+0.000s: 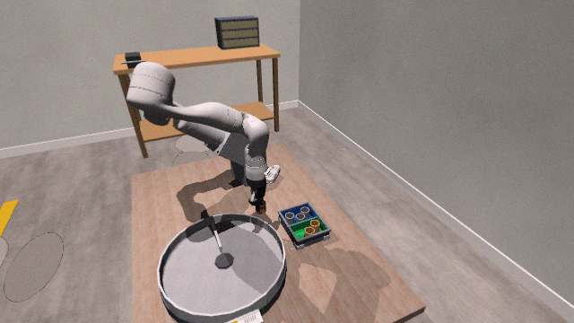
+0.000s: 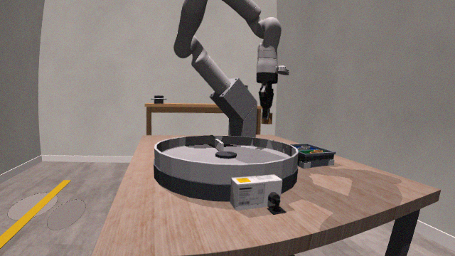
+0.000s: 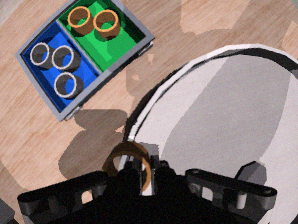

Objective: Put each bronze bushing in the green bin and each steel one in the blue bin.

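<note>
My gripper (image 1: 260,204) is shut on a bronze bushing (image 1: 263,207) and holds it in the air above the far right rim of the turntable (image 1: 221,266). The bushing shows as a bronze ring between the fingers in the wrist view (image 3: 129,163), and as a small brown block under the fingers in the exterior view (image 2: 267,118). The bin (image 1: 304,223) stands on the table right of the turntable. Its green half (image 3: 101,26) holds two bronze bushings. Its blue half (image 3: 56,63) holds three steel bushings. I see no bushing on the turntable's plate.
A fixed wiper arm (image 1: 214,231) reaches from the turntable's far rim to its hub. A white labelled box (image 2: 256,191) and a small black device (image 2: 274,203) stand in front of the turntable. A wooden shelf table (image 1: 197,85) stands by the far wall.
</note>
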You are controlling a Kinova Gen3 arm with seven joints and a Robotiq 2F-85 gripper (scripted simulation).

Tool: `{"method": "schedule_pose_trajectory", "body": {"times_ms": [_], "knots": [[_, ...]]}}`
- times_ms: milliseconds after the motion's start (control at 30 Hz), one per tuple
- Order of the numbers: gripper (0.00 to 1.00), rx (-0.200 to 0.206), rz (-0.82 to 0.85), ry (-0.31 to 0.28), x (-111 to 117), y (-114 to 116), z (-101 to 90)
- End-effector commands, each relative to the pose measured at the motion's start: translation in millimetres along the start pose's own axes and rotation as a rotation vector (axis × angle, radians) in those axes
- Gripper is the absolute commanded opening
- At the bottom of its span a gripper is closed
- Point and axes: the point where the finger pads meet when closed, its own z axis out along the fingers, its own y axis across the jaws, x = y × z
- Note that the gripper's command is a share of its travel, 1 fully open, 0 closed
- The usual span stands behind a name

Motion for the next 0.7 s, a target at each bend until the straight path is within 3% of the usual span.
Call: {"method": "schedule_pose_trajectory", "body": {"times_ms": [0, 33, 200, 367, 467, 633, 667], "knots": [[0.00, 0.003, -0.078, -0.002, 31, -12, 3.2], [0.00, 0.003, -0.113, -0.002, 41, -15, 3.2], [0.00, 0.003, -0.113, -0.002, 41, -15, 3.2], [0.00, 0.003, -0.287, -0.001, 93, -28, 3.2], [0.00, 0.003, -0.287, -0.001, 93, -28, 3.2], [0.00, 0.004, -0.462, -0.001, 145, -42, 3.2], [0.00, 0.004, -0.462, -0.001, 145, -42, 3.2]]}}
